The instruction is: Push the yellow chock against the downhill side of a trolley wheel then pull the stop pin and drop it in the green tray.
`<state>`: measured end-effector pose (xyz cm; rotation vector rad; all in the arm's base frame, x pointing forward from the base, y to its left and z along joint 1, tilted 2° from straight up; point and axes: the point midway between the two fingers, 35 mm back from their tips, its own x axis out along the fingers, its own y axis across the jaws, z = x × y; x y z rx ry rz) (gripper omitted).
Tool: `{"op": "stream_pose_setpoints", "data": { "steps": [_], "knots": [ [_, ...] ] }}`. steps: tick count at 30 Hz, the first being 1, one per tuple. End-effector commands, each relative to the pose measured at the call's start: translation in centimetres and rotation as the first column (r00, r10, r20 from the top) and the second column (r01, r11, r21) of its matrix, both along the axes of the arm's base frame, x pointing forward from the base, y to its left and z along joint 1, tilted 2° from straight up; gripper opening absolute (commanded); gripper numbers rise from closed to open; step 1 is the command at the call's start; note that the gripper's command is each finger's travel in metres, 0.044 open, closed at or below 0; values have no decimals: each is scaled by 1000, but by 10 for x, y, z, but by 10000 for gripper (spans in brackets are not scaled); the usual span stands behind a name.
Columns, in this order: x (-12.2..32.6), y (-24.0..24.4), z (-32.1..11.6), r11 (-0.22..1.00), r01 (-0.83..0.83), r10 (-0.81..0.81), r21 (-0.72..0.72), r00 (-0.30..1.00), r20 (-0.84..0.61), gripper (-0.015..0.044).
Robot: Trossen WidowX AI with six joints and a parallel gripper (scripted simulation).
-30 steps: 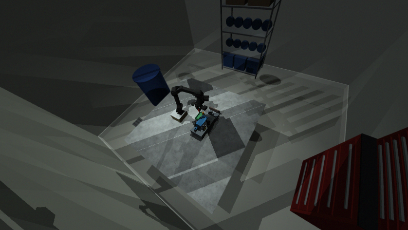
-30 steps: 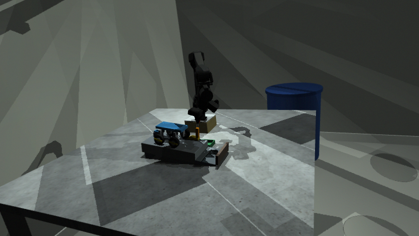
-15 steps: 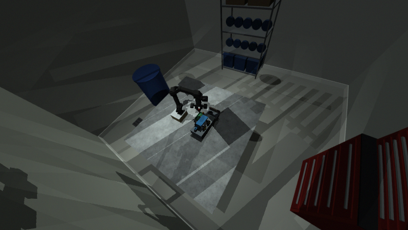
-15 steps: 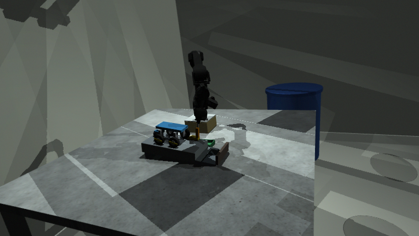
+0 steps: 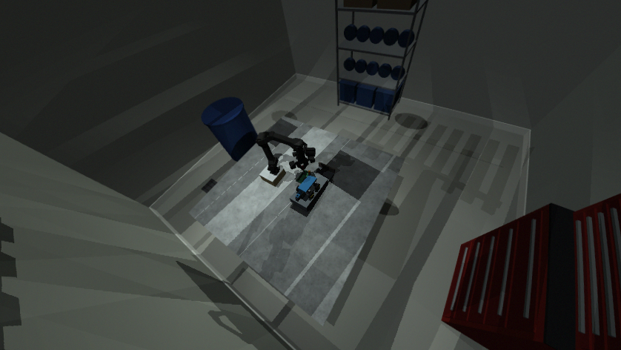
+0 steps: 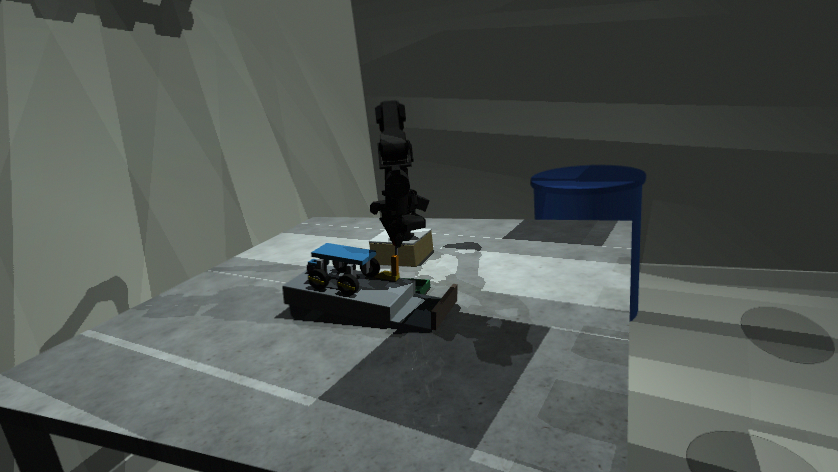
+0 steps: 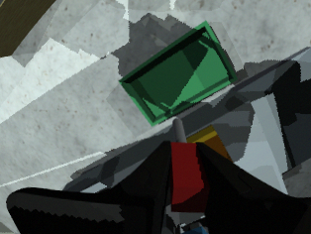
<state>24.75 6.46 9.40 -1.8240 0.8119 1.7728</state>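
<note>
My gripper (image 7: 182, 148) (image 6: 397, 245) is shut on the red-headed stop pin (image 7: 188, 174), and the grey shaft points out past the fingertips. It is above the ramp beside the chock, with the green tray (image 7: 160, 79) (image 6: 422, 286) ahead of the pin in the wrist view. The trolley (image 6: 343, 252) (image 5: 307, 185), with a blue deck, stands upright on the ramp (image 6: 340, 306). The yellow chock (image 6: 394, 267) (image 7: 203, 135) with its orange handle stands at the downhill side of the far wheel. Whether they touch is not clear. The gripper partly hides the chock in the wrist view.
A brown end board (image 6: 447, 301) stands across the ramp's low end. The arm's base block (image 6: 423, 250) (image 5: 272, 176) is behind the tray. A blue barrel (image 5: 230, 130) (image 6: 588, 196) stands beyond the table. Shelving (image 5: 373, 52) and a red cabinet (image 5: 504, 278) are farther off.
</note>
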Motion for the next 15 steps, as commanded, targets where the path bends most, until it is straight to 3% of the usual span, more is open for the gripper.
{"op": "stream_pose_setpoints", "data": {
  "steps": [1,15],
  "knots": [
    [1,-1,1,991,-133,133,30,991,-2,0],
    [1,-4,2,838,-535,536,103,844,21,0]
  ]
}}
